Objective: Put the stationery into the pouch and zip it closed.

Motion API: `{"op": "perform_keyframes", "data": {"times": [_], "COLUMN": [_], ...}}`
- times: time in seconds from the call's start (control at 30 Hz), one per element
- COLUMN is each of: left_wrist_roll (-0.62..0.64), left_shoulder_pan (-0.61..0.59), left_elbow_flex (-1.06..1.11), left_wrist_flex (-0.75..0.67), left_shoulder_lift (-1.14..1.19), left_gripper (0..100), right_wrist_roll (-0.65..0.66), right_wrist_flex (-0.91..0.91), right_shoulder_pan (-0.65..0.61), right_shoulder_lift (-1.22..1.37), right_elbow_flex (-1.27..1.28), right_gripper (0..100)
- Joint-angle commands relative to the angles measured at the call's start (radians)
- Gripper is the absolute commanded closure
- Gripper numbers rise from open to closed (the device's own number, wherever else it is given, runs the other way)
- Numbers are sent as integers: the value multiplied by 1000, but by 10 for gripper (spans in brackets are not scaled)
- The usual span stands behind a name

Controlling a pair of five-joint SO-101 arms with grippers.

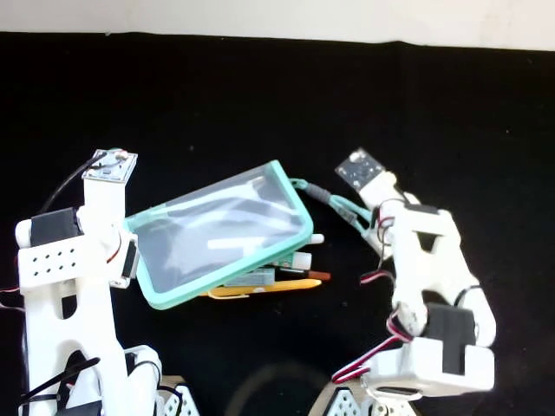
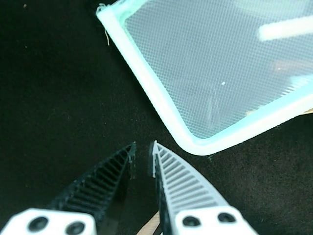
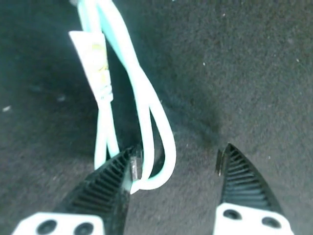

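Left arm (image 1: pixel 87 251) stands at the table's left edge, against the pouch's left end. Left gripper (image 2: pixel 143 147): one black and one white ribbed finger, tips pressed almost together with a sliver of gap and nothing between them. It sits over the black cloth (image 2: pixel 58 88), just beside the pouch's rounded corner and not touching it.

Pouch (image 1: pixel 225 234) is at centre table, between the two arms. It is a flat rectangle with a translucent mesh face, mint-green binding all round and rounded corners. It is angled so its right end points toward the far side. In the left wrist view the pouch (image 2: pixel 220 73) shows a fine white grid, with a pale stick shape visible through it. I cannot tell whether that stick is inside or underneath.

Stationery pokes out from under the pouch's near long edge: a yellow pen (image 1: pixel 260 289), a pen with an orange-red tip (image 1: pixel 316 276), a white capped piece (image 1: pixel 303 258) and a small white stub (image 1: pixel 316 237) at the right corner.

From the pouch's far right corner a mint cord loop (image 1: pixel 334 204) runs right toward the right arm (image 1: pixel 425 251). Up close the cord loop (image 3: pixel 146 122) is doubled and carries a small white tag (image 3: pixel 95 61).

Right gripper (image 3: pixel 178 156): jaws spread wide. The end of the loop lies against the tip of one black finger (image 3: pixel 105 181), and the other finger stands well apart from it. The cord is not pinched.
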Motion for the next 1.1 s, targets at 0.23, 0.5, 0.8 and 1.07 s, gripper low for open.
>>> {"op": "perform_keyframes", "data": {"times": [0.23, 0.5, 0.8, 1.07], "left_wrist_roll": [-2, -2, -2, -2], "left_shoulder_pan": [15, 15, 15, 15], "left_elbow_flex": [-2, -2, -2, -5], "left_wrist_flex": [-3, -3, -3, -5], "left_shoulder_lift": [2, 2, 2, -2], "left_gripper": [921, 921, 922, 921], "right_wrist_roll": [26, -23, -49, -238], "right_wrist_flex": [-28, 8, 74, 94], "right_shoulder_pan": [7, 8, 24, 58], "right_shoulder_lift": [79, 79, 71, -107], "right_elbow_flex": [-54, -54, -65, -81], "right_gripper": [866, 990, 991, 991]}}
